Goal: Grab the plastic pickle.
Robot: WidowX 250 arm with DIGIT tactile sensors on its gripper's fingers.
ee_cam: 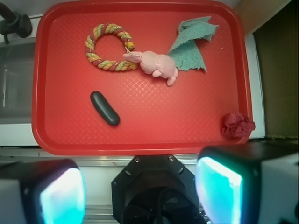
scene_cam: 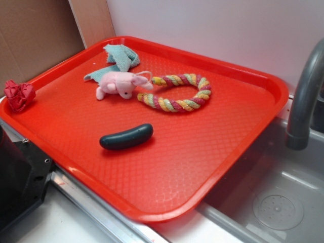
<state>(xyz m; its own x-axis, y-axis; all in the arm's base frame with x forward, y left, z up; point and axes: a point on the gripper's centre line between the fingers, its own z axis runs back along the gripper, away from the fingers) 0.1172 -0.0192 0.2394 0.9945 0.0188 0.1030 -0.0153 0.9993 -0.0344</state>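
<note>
Gripper: I see my gripper (ee_cam: 140, 193) spread wide, its two pads glowing cyan, holding nothing, above the tray's near edge.
Pickle: the smooth dark green plastic pickle (scene_cam: 126, 136) lies alone mid-tray on the red plastic tray (scene_cam: 212, 152).
Beyond: pink plush toy (scene_cam: 120, 84) touching the multicoloured rope ring (scene_cam: 177, 93), teal cloth (scene_cam: 119, 59) behind.

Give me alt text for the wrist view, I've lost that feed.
Looking down from high above a red tray, the open gripper frames the bottom edge. The dark green plastic pickle lies alone, left of centre, untouched. Farther off are a rope ring, a pink plush toy and a teal cloth; a crumpled red piece is at the near right corner.
</note>
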